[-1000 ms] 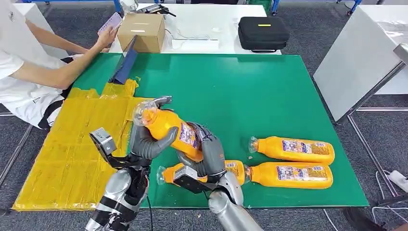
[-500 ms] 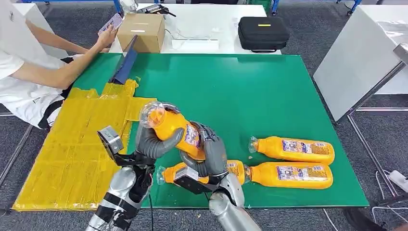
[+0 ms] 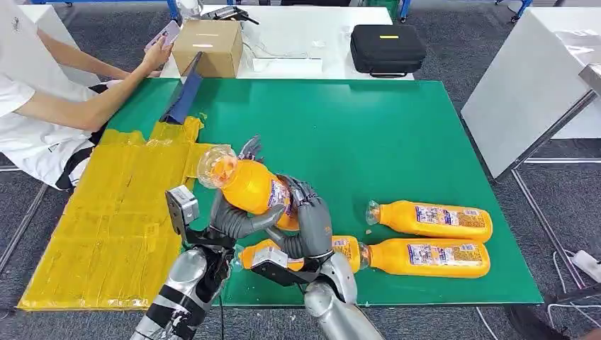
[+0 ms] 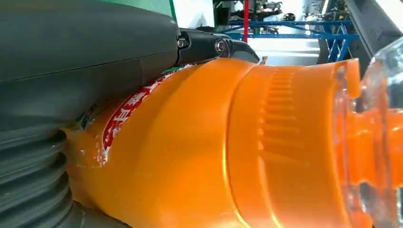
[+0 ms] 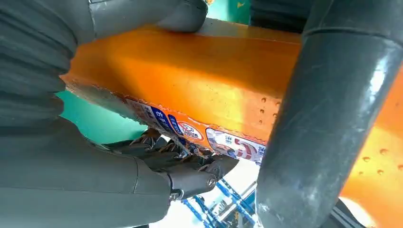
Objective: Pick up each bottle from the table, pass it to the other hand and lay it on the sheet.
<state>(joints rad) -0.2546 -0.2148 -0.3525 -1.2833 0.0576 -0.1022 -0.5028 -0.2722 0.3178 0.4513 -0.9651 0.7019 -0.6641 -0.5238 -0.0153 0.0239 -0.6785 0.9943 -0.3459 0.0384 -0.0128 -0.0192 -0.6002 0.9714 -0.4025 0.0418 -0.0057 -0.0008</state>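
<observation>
Bottle (image 3: 251, 185) in mid-air above the near edge of the green mat (image 3: 354, 134), tilted, clear cap end up and toward the yellow sheet (image 3: 106, 212), with both hands on it. The left hand (image 3: 237, 216) has its thumb and fingers open at the orange body from below and from the sheet side; in the left wrist view the orange body (image 4: 214, 152) lies against the grey thumb. The right hand (image 3: 306, 227) grips the labelled lower end, its fingers curled over the label, and the right wrist view shows fingers closed around the orange body (image 5: 190, 80). Three more bottles lie on their sides on the mat: one (image 3: 347, 249) just under the right hand, partly hidden by it, and two (image 3: 432, 219) to its right, one behind the other (image 3: 429, 257), caps pointing toward the hands. The sheet covers the mat's left part. Beyond it sits a person (image 3: 42, 106) with a phone (image 3: 163, 32), beside a cardboard box (image 3: 208, 46). A black case (image 3: 387, 48) rests on the white table (image 3: 298, 28) behind.
</observation>
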